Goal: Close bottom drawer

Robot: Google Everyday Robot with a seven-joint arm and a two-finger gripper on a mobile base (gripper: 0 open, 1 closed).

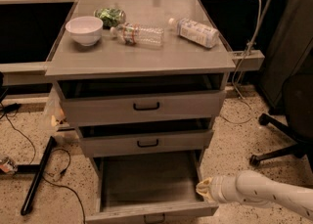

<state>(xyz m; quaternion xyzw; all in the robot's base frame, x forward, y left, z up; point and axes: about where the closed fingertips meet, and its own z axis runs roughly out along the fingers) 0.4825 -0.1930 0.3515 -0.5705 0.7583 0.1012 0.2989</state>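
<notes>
The bottom drawer [149, 185] of the grey cabinet is pulled far out and shows an empty inside. Its front panel [127, 214] lies at the lower edge of the view, and its black handle is cut off there. My gripper [201, 190] comes in from the right on a white arm [264, 193]. It sits at the drawer's right side wall, close to the front right corner. I cannot tell whether it touches the wall.
The middle drawer [146, 143] and top drawer [146, 106] stand slightly open above. The cabinet top holds a white bowl [84, 30], two lying bottles [138, 34] [195, 31] and a green bag [110, 15]. An office chair base [274, 140] stands at right, and a black bar [36, 176] and cables lie at left.
</notes>
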